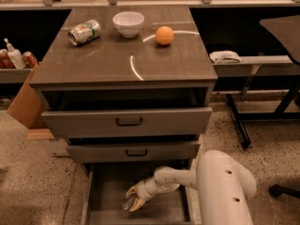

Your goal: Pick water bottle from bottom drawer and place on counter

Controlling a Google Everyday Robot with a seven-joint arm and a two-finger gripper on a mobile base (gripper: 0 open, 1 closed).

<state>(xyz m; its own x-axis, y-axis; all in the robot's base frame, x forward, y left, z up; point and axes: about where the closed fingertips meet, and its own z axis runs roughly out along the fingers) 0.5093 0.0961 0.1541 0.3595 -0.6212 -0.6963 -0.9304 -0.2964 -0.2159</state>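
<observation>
The bottom drawer (108,210) is pulled out under the two wider drawers. My gripper (133,200) reaches down into it from the white arm (220,186) at the lower right. Its pale fingers (131,191) are shut on the water bottle (127,204), a small clear crinkled thing lying low near the drawer's middle. Most of the bottle is hidden by the fingers. The counter (93,60) is the glossy wood-grain top above, far from the gripper.
On the counter stand a crushed green-and-white can (84,32), a white bowl (128,23) and an orange (164,35). The middle drawer (136,151) and top drawer (129,122) overhang the bottom one. A cardboard box (26,104) sits left, table legs right.
</observation>
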